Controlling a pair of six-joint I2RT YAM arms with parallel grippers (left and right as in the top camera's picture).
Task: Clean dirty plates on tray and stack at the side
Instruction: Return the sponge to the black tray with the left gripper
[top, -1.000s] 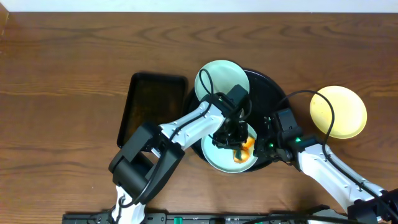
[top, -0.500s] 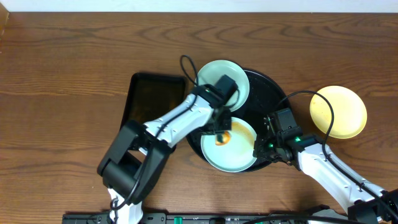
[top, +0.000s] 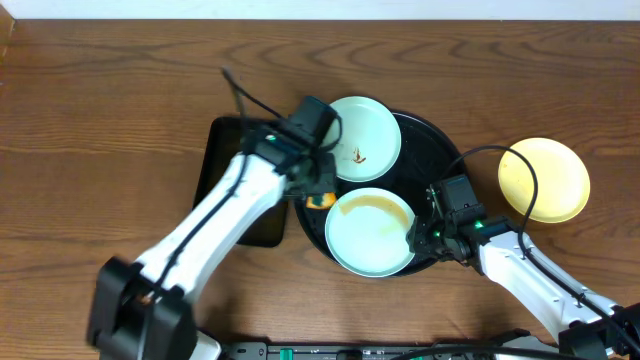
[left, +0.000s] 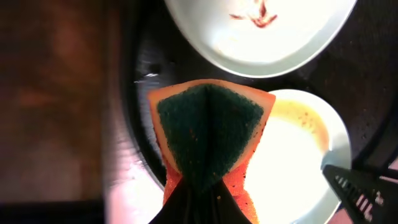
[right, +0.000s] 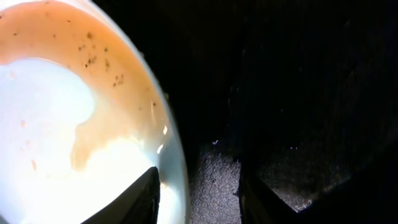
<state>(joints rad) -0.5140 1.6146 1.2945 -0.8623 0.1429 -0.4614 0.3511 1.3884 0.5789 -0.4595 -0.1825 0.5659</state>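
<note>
- The large round glossy black tray with a raised rim (top: 428, 140) sits near the middle of the brown wooden bench (top: 100, 100), slightly toward the right edge. It carries two plates, one behind the other.
- The far pale mint-blue round shallow plate (top: 378, 135) bears a small brown smear near its centre. It is judged not yet wiped.
- The near pale mint-blue round shallow plate (top: 365, 245) shows a brownish film along its far rim. The right wrist view shows specks in that film, so more scrubbing looks necessary.
- The pale yellow round plate (top: 545, 180) lies off the tray, toward the right edge of the bench. This is judged to be the base of the stack.
- The left gripper (left: 194, 200) is clenched on a folded orange sponge with a dark green scouring face (left: 208, 124). The sponge hangs over the left part of the tray, between the two mint plates. It is clear of the tray.
- The right gripper (right: 199, 179) has its jaws parted and straddles the right rim of the near mint plate: one finger over the plate, the other outside it. It clamps nothing. This placement is judged to brace the plate against sliding.
- The rectangular black tray (top: 215, 150) lies just beside the round tray, on its left.
</note>
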